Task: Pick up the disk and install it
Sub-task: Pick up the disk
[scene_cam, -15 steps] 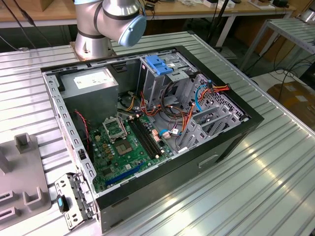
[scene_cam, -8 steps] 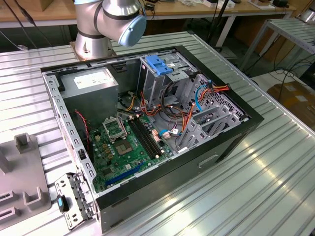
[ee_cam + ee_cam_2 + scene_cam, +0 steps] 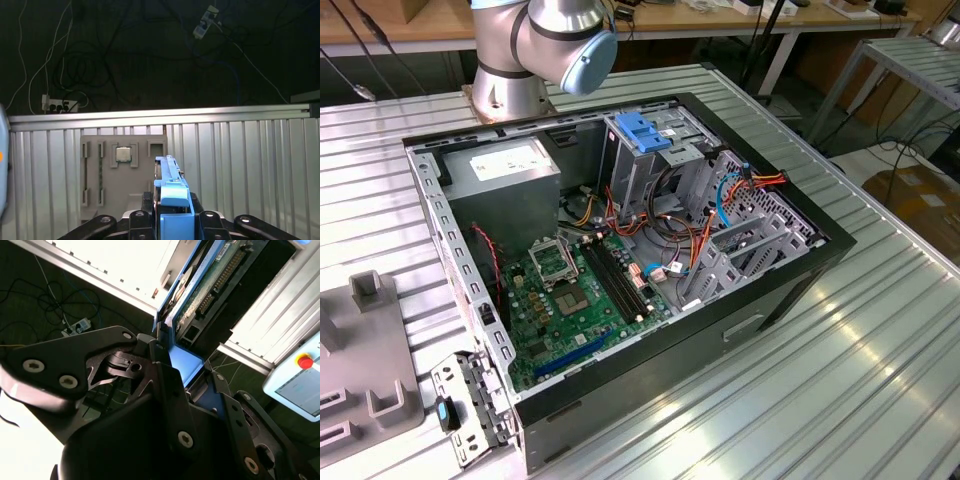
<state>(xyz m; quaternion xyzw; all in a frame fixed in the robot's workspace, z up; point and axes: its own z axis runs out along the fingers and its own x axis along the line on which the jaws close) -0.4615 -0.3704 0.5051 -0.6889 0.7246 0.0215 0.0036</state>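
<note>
Ribbed aluminium tabletop [image 3: 880, 380] carries an open black computer case [image 3: 620, 400] with a green motherboard inside. A tall metal drive cage [image 3: 630, 180] topped by a flat blue plastic plate [image 3: 645, 130] stands at the far end of the case. Toward the exterior view's left lies a grey slotted fixture plate [image 3: 370, 370].

In both wrist views the black gripper [image 3: 172, 222] is closed narrow on the disk [image 3: 169, 172], a slim grey metal drive in a bright blue plastic bracket. The fingers [image 3: 165, 385] pinch it at one short end. Its long axis runs straight out from the jaws, and the slab stands on edge, with the green circuit side showing in the second wrist view.

The disk hangs clear above the fixture plate, just beside a square silver chip [image 3: 123, 153]. By that, the cage probably lies off toward the exterior view's right of the gripper.
</note>
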